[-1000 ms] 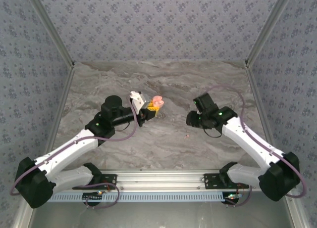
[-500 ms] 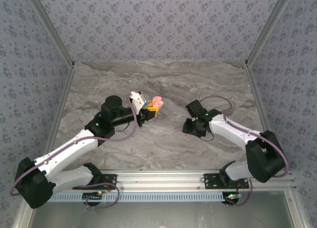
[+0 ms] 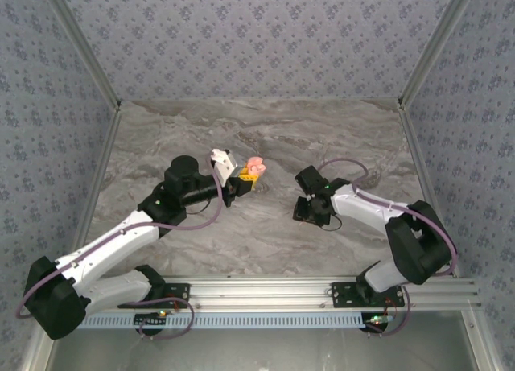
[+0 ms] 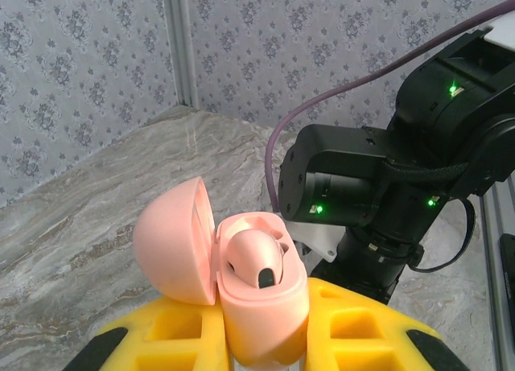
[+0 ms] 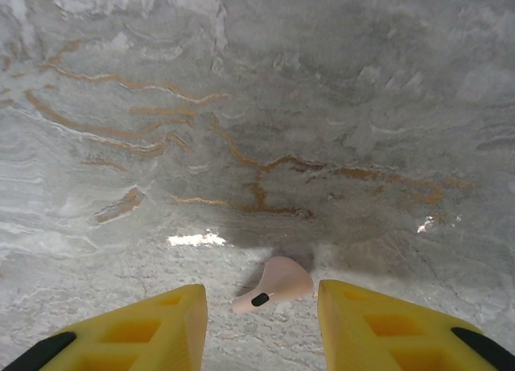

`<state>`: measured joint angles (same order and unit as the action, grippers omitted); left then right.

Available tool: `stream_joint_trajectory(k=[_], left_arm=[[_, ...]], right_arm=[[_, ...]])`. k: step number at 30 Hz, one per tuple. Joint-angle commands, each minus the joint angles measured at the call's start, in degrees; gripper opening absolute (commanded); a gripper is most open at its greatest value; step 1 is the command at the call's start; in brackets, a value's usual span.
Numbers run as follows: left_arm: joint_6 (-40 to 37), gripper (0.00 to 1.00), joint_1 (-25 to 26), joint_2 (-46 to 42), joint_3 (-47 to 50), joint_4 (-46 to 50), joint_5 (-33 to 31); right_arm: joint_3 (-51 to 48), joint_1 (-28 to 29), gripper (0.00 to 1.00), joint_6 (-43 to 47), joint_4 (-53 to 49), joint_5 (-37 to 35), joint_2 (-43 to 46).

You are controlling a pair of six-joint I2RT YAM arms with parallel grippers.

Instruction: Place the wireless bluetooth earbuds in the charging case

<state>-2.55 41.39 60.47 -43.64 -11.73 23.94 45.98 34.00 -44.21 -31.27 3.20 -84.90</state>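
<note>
Left gripper, top view: my left gripper (image 3: 243,178) is clamped on the pink charging case (image 3: 256,166), which sticks out at its 1 o'clock end, over the marble table (image 3: 201,129).
Right gripper, top view: my right gripper (image 3: 304,212) points down at the table at about 4 o'clock from the case, well apart from it. From up here I cannot tell how far its jaws stand apart.
Grip, left wrist view: my yellow fingers (image 4: 161,339) press the base of the case (image 4: 261,307) from 9 and 3 o'clock.
Case lid: it is swung back toward 9 o'clock, leaving the case uncovered.
Seated pink earbud: one (image 4: 259,262) sits in the case's well, with a dark spot on its near end.
Behind it: my right arm (image 4: 362,186), black with green lights, stands at 2 o'clock.
Jaws, right wrist view: they are partly open and hold nothing. The yellow fingers (image 5: 137,327) sit at 7 and 5 o'clock.
Loose pink earbud: it (image 5: 273,284) lies on the table between the fingers. Its stem points toward 8 o'clock, and its rounded head is just beside the finger at 5 o'clock.
</note>
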Motion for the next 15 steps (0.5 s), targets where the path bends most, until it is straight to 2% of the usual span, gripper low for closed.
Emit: stream_joint_trajectory(k=[1, 15], left_arm=[[-1.1, 0.0, 0.3, -1.0, 0.0, -0.3, -0.3], [-1.0, 0.0, 0.3, -1.1, -0.1, -0.1, -0.4]], right_arm=[[-0.4, 0.6, 0.43, -1.2, -1.1, -1.4, -1.3], [0.5, 1.2, 0.38, -1.2, 0.1, -3.0, -4.5]])
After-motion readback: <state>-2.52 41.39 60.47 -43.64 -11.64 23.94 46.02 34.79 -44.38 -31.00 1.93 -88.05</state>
